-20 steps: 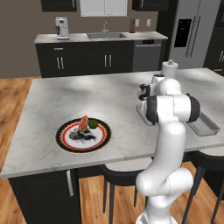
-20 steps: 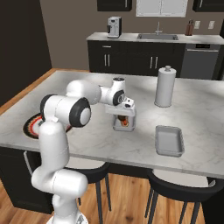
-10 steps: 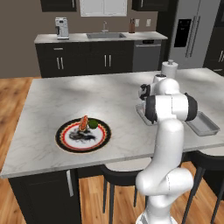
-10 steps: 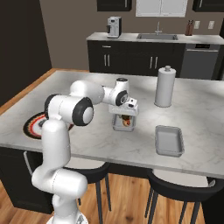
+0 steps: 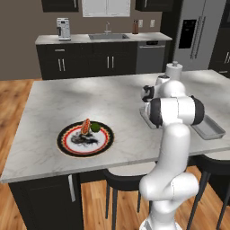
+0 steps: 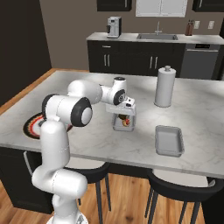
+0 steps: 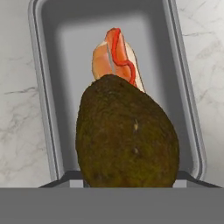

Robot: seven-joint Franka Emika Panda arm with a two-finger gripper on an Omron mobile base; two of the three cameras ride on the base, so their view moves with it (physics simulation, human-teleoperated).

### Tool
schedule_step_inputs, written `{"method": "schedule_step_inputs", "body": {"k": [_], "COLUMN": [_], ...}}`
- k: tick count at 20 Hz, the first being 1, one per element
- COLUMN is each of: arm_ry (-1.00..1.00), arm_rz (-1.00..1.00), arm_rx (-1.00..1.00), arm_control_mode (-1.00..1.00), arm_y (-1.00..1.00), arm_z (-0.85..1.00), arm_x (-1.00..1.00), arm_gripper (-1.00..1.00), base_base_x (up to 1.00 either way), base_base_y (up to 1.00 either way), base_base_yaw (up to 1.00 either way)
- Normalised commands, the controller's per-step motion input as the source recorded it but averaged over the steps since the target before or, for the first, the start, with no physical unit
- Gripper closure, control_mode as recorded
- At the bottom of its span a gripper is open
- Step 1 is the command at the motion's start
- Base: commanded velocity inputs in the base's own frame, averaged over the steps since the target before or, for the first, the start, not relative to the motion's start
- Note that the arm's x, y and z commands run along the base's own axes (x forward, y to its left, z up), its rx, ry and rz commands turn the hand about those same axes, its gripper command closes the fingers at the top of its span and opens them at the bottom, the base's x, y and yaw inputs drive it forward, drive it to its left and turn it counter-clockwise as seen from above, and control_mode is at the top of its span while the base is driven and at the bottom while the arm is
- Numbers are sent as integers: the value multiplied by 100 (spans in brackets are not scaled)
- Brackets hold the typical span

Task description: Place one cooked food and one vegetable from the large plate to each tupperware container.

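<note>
My gripper (image 6: 124,113) is shut on a dark brown-green avocado (image 7: 127,140) and hangs just above the nearer tupperware container (image 7: 41,87), a grey tray in the middle of the island. A hot dog (image 7: 116,57) with a red stripe lies inside that tray, beyond the avocado. The second tupperware container (image 6: 169,140) sits to the right with nothing in it. The large plate (image 5: 85,138) lies at the island's left front, carrying an orange cooked piece (image 5: 85,125) and a green vegetable (image 5: 95,127).
A white paper-towel roll (image 6: 165,86) stands upright behind the two trays. Dark stools are tucked under the island's front edge. The back counter with sink and coffee machine is far off.
</note>
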Motion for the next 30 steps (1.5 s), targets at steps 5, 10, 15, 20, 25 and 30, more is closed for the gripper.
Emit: {"method": "schedule_step_inputs", "body": {"k": [5, 10, 15, 20, 25, 30], "arm_ry": [0, 0, 0, 0, 0, 0], "arm_rz": [0, 0, 0, 0, 0, 0], "arm_rx": [0, 0, 0, 0, 0, 0], "arm_control_mode": [-100, -100, -100, -100, -100, -100], "arm_y": [4, 0, 0, 1, 2, 0], "arm_z": [-4, -18, -40, -25, -3, 6], "arm_x": [-5, 0, 0, -1, -7, -27], "arm_gripper": [100, 100, 100, -100, -100, -100], "base_base_x": [0, 0, 0, 0, 0, 0], "base_base_y": [0, 0, 0, 0, 0, 0], "base_base_yaw": [0, 0, 0, 0, 0, 0]}}
